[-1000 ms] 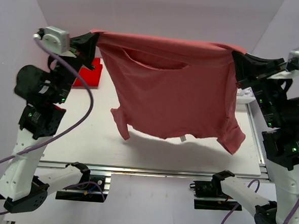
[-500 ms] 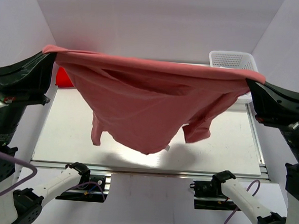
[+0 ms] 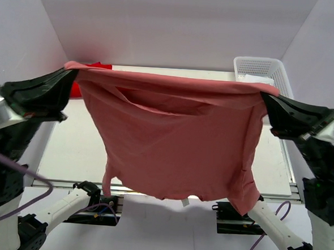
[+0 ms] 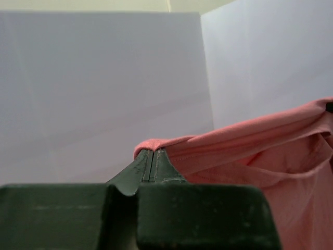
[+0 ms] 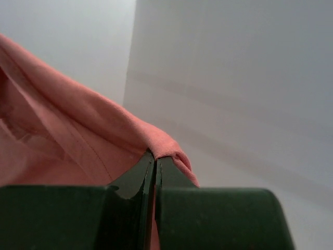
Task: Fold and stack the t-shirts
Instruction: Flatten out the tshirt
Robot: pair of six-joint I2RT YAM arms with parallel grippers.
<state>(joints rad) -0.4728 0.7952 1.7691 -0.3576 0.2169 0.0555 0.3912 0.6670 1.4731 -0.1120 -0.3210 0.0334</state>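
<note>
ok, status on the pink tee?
Both shut: left gripper and right gripper pinch pink t-shirt at its upper corners. Shirt hangs spread between them, off the table. Red t-shirt far left, white basket far right; neither in the way.

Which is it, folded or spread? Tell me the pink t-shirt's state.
Spread: the pink t-shirt hangs open in the air, its top edge stretched between the left fingers and the right fingers, both shut on it.
</note>
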